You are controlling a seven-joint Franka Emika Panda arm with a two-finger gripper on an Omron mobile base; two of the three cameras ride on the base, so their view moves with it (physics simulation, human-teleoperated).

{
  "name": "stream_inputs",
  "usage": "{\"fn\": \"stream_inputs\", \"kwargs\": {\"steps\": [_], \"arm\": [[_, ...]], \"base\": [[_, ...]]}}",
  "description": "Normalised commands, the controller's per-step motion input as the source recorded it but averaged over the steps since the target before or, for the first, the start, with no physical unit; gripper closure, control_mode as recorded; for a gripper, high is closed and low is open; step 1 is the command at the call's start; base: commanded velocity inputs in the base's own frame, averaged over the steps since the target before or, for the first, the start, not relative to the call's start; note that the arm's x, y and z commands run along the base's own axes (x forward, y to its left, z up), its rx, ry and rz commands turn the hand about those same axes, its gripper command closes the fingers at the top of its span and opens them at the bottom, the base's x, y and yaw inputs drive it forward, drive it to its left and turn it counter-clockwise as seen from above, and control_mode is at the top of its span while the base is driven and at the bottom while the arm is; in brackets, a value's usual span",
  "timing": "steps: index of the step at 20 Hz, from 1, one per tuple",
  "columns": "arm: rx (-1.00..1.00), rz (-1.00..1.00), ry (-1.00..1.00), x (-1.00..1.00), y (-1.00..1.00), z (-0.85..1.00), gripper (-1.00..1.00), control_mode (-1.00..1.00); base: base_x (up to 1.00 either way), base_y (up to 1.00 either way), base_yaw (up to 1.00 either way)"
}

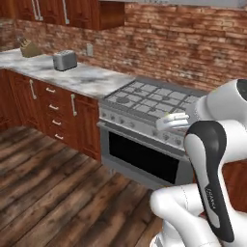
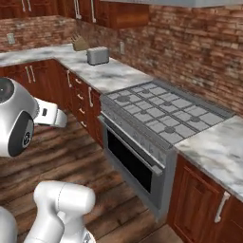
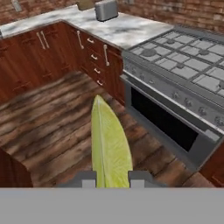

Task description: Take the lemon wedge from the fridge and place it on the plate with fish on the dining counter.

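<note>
Closest to the hand camera, the gripper (image 3: 112, 178) is clenched on the lemon wedge (image 3: 110, 146), a yellow-green sliver standing up between the two dark fingertips (image 3: 86, 179), its lower end cut off by the bottom of the view. Beneath it lies a dark wooden plank floor (image 3: 48, 127). Just beyond stands a grey range (image 3: 175, 100) with a black oven door and a row of knobs too small to count; its right side runs out of the frame. From the left base view, the white arm (image 1: 212, 159) with its dark joint covers the range's right end and the lower right corner. From the right base view, the arm (image 2: 19, 123) rises at the lower left, its wrist joint cut off by the left edge. Left of the range run red-brown drawer cabinets (image 1: 58, 111) under a marble countertop (image 1: 82, 77). Farther back on that countertop sits a silver toaster (image 1: 64, 60), and beyond it a knife block (image 1: 30, 48), blurred. A red brick wall (image 1: 183, 43) closes the scene, with dark wood upper cabinets (image 1: 72, 12) cut off at the top.
</note>
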Motion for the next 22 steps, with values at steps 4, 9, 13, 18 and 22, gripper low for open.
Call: {"fn": "stream_inputs", "kwargs": {"steps": [4,9,13,18,22], "arm": [[0.00,0.00,0.00,0.00,0.00,0.00,1.00,1.00],[0.00,0.00,0.00,0.00,0.00,0.00,1.00,1.00],[0.00,0.00,0.00,0.00,0.00,0.00,1.00,1.00],[0.00,0.00,0.00,0.00,0.00,0.00,1.00,1.00],[0.00,0.00,0.00,0.00,0.00,0.00,1.00,1.00]], "base": [[0.06,0.36,0.86],[0.89,0.17,0.51],[1.00,-0.62,0.05],[1.00,-0.22,0.07],[1.00,0.00,0.17]]}}
